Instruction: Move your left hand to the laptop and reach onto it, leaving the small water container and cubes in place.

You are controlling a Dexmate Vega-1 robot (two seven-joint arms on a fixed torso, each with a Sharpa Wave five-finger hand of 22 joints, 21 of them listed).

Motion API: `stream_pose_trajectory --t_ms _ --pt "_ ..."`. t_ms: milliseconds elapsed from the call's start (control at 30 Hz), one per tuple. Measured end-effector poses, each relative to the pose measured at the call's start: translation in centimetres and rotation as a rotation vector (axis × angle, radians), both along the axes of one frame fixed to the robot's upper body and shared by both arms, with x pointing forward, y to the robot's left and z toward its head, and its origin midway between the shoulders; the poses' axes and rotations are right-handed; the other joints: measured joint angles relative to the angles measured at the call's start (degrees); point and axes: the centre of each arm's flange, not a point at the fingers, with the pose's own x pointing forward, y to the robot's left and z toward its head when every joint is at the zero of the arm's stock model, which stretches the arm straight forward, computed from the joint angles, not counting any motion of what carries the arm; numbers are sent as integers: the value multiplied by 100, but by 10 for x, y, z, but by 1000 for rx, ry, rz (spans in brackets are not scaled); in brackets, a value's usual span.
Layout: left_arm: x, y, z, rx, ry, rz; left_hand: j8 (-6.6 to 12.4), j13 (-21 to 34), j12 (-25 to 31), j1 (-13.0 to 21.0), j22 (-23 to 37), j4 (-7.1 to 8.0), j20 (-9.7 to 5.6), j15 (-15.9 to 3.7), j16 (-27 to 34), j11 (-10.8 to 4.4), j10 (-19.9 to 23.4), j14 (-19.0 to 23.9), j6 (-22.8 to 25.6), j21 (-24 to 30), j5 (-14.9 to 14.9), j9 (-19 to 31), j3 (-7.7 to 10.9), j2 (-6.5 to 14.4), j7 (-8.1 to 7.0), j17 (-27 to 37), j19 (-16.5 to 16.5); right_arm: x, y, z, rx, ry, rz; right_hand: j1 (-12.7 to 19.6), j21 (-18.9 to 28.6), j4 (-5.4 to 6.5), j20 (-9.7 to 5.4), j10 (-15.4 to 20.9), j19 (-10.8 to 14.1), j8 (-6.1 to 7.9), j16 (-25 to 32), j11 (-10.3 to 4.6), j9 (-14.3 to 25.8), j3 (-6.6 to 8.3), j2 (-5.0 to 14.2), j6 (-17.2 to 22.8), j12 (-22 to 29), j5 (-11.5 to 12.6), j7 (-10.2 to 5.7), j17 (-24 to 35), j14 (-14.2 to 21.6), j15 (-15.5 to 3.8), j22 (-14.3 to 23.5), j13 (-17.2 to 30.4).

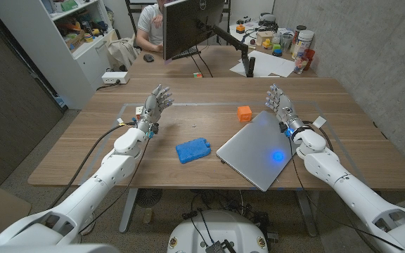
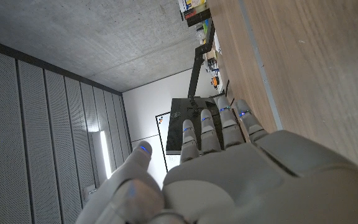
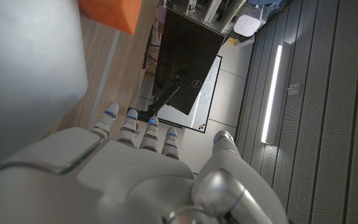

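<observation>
Your left hand (image 1: 157, 100) raised at table's (image 1: 83, 151) left, fingers apart, holding nothing. Right hand (image 1: 280, 102) same, above far right edge of closed laptop (image 1: 257, 149). Blue container (image 1: 190, 150) left of laptop; orange cube (image 1: 244, 113) at its far edge. Monitor (image 1: 192, 24), person (image 1: 148, 22), shelves (image 1: 83, 28) beyond.

Wooden table (image 1: 188, 98) set on grey floor, second desk (image 1: 220, 60) placed just behind it, dark monitor (image 1: 192, 24) mounted there, white shelving (image 1: 83, 31) at its left, concrete wall (image 1: 385, 42) at its right.
</observation>
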Motion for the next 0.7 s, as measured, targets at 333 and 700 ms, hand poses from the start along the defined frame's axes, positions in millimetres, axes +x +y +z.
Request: stream_pose_trajectory --t_ms 333,700 --pt "-2 -1 0 2 0 6 0 0 0 0 -1 0 -1 0 1 0 0 0 0 69 0 0 0 0 0 0 0 0 -2 0 3 -6 6 30 0 0 0 -1 0 0 0 0 -1 0 30 0 0 0 1 0 0 -1 -1 0" --pt "-8 -10 8 62 -21 48 0 -1 0 0 -1 0 -2 -1 0 0 0 0 -1 69 0 -1 -1 0 0 -1 0 2 -4 1 4 -9 11 29 0 0 -1 -1 0 0 0 0 -1 0 30 0 0 -1 1 -1 0 -2 -1 -1"
